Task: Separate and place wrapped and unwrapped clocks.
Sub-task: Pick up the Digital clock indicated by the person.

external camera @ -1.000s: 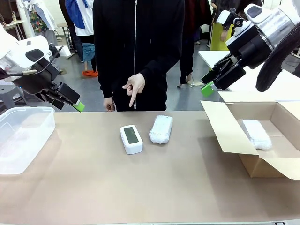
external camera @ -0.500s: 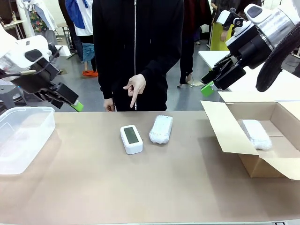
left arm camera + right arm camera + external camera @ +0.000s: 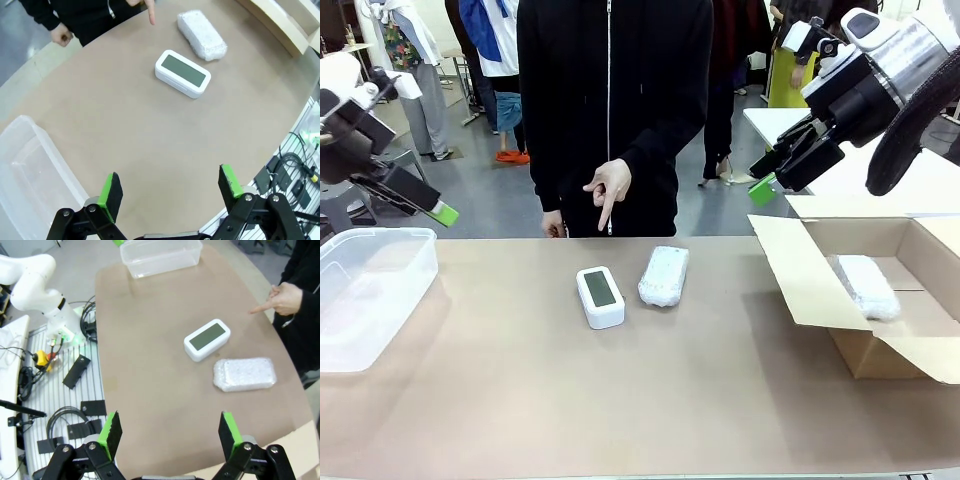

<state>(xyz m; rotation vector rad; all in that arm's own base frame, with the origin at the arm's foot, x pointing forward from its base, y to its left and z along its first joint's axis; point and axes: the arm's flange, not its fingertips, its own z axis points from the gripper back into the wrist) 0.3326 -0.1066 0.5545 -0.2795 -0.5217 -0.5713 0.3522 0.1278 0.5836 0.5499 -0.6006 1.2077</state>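
Note:
The bare white clock [image 3: 600, 296] with a dark screen lies mid-table, and a bubble-wrapped bundle [image 3: 664, 275] rests just to its right. A second wrapped bundle [image 3: 867, 286] lies inside the cardboard box [image 3: 800, 290] at the right. A person's hand [image 3: 607, 190] points down at the clock. My left gripper [image 3: 438, 210] hangs open above the far left of the table; its wrist view shows the clock [image 3: 183, 73] and bundle [image 3: 202, 34] far ahead of the gripper [image 3: 170, 187]. My right gripper [image 3: 765, 185] is open, high above the box flap, with nothing between its fingers [image 3: 113, 430].
A clear plastic bin [image 3: 370, 290] stands at the table's left edge, below my left gripper. The open cardboard box takes up the right side, its flap leaning toward the middle. The person stands at the far edge, behind the clock.
My left arm has swung left and slightly up, away from the table's middle. The right arm, the clocks and the pointing hand have stayed put.

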